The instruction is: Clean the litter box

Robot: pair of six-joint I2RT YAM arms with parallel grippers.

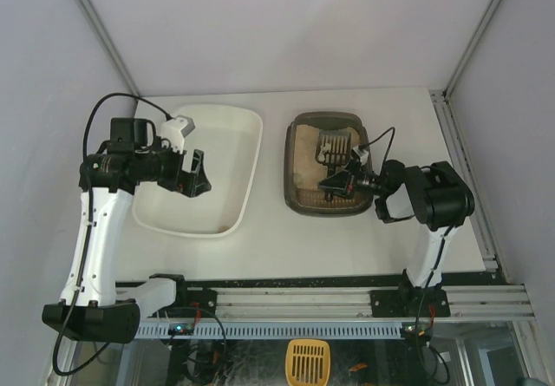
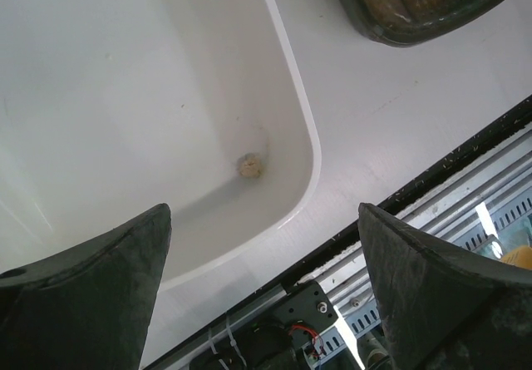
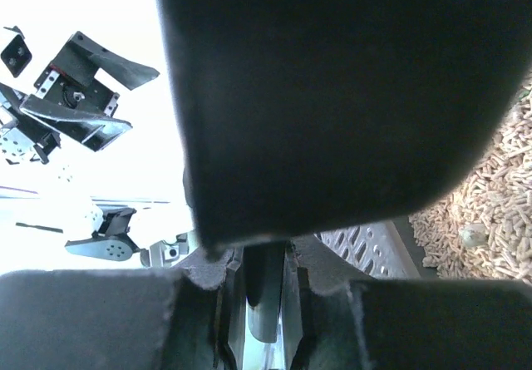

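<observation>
Left gripper: jaws wide open, empty, above the white tray, which holds one small clump. Right gripper: jaws clamped on the grey scoop inside the litter box, right of the tray.

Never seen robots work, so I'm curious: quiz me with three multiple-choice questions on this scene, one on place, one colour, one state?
1. The beige clump lies: A) in a cup B) in the white tray C) on a shelf
2. The scoop in the litter box is: A) red B) blue C) grey
3. The left tool is: A) open, empty B) gripping the scoop C) gripping the clump
Answers: B, seen by the tray's corner; C, grey slotted blade; A, it stands wide apart, nothing held.
</observation>
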